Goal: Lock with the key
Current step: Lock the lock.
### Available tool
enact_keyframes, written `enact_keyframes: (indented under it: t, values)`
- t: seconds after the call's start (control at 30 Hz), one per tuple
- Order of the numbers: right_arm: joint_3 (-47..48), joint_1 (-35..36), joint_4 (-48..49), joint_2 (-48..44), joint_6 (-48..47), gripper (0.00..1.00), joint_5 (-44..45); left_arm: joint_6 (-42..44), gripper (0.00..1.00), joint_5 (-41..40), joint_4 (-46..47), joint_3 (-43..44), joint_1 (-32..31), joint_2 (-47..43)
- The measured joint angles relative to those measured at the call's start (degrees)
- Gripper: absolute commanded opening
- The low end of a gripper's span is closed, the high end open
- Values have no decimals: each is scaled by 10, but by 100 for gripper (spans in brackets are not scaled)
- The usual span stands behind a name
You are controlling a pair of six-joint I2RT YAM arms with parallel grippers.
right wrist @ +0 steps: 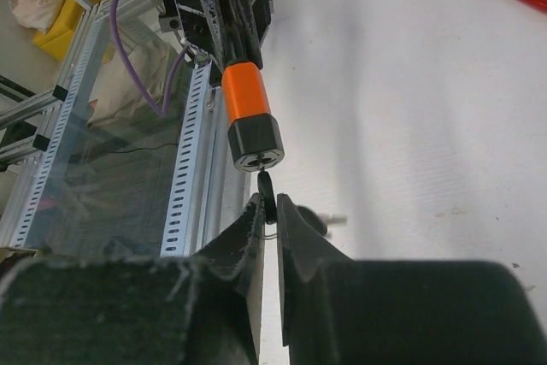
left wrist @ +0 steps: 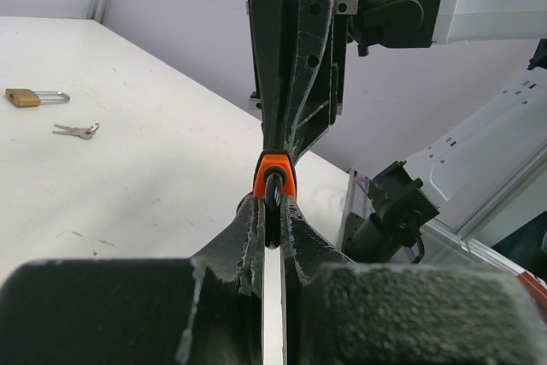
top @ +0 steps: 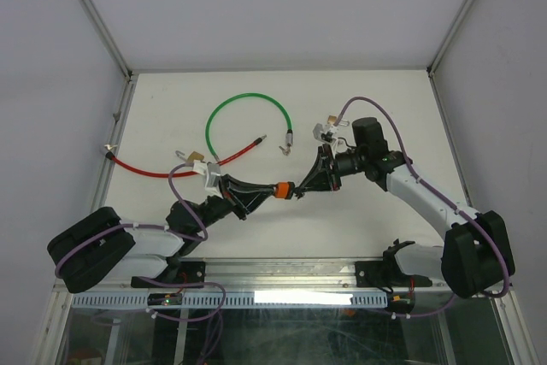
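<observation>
A short lock barrel (top: 281, 190), orange with a black end, hangs above the table between the two arms. My left gripper (top: 272, 191) is shut on its orange end (left wrist: 275, 179). The black keyhole end (right wrist: 256, 144) faces my right gripper (right wrist: 267, 207). That gripper is shut on the key's black head (right wrist: 267, 191), and the blade runs into the keyhole. In the left wrist view the right gripper's black fingers (left wrist: 295, 83) rise straight behind the lock. The key blade itself is hidden.
A green cable loop (top: 248, 117) and a red cable (top: 141, 167) lie on the white table (top: 385, 108) behind the arms. A brass padlock (left wrist: 24, 97) and loose keys (left wrist: 77, 131) lie at the left. The aluminium frame rail (right wrist: 184, 168) runs below the grippers.
</observation>
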Motion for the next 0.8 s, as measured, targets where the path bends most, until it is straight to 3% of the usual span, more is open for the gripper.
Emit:
enact_keyframes:
  t: [0.03,0.33,0.6,0.8]
  values:
    - [0,0,-2,0,-2,0,0,0,0,-3,0,-1,0,0]
    - [2,4,-29,5,-45,0,-12,2,0,-29,-1,-30,-7,-30]
    - [11,-12,-73,35,-80,0,-20,3,0,-61,0,-36,26,-136]
    - [10,-68,-28,37,-33,0,31,3,0,-68,-17,-36,28,-199]
